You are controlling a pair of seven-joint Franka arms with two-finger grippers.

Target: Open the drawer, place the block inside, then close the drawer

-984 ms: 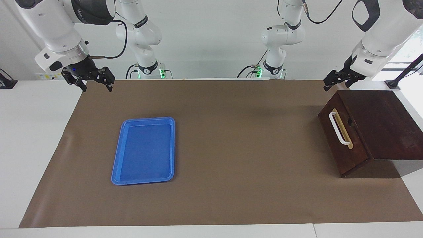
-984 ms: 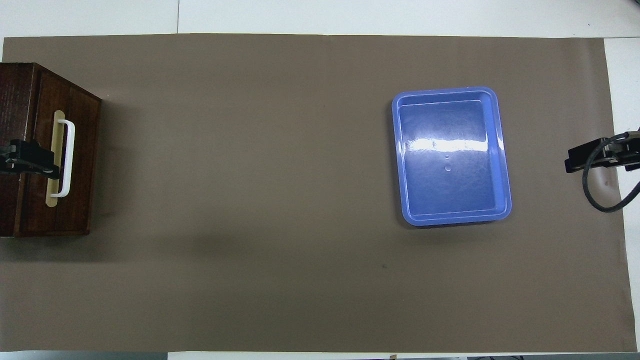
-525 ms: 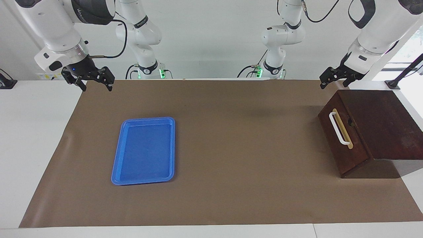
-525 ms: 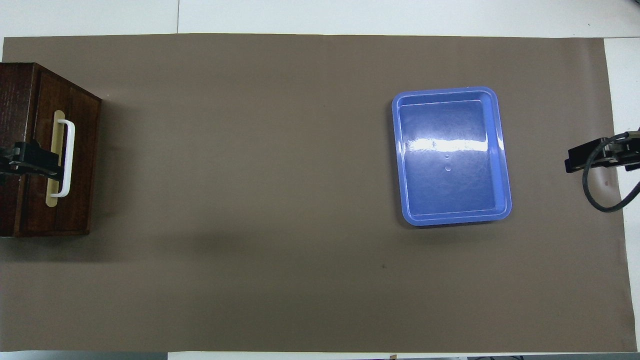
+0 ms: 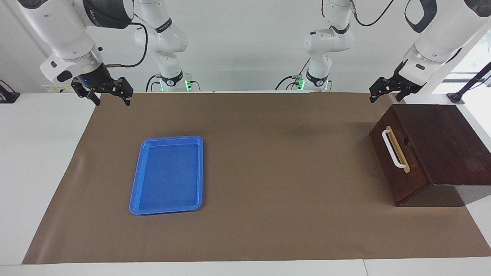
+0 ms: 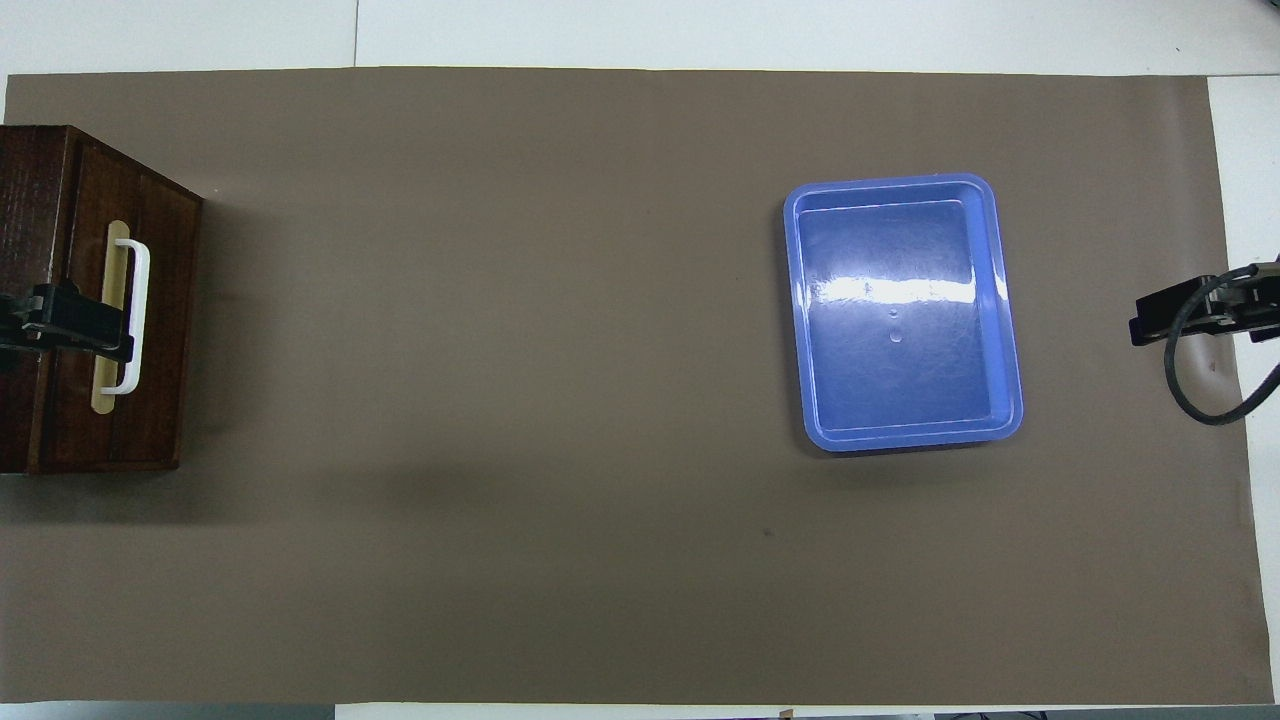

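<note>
The dark brown wooden box stands at the left arm's end of the table, its drawer shut, with the white bar handle facing the table's middle; it also shows in the overhead view. The yellow block is not in view. My left gripper is open and empty, raised in the air over the middle of the box's drawer front; in the overhead view it lies over the drawer's handle. My right gripper is open and empty, and waits over the mat's edge at the right arm's end.
A shallow blue plastic tray lies on the brown mat toward the right arm's end, with nothing in it; it also shows in the overhead view. White table shows around the mat.
My left gripper has shifted a little toward the table's middle, above the box. The right arm, drawer and tray have not moved.
</note>
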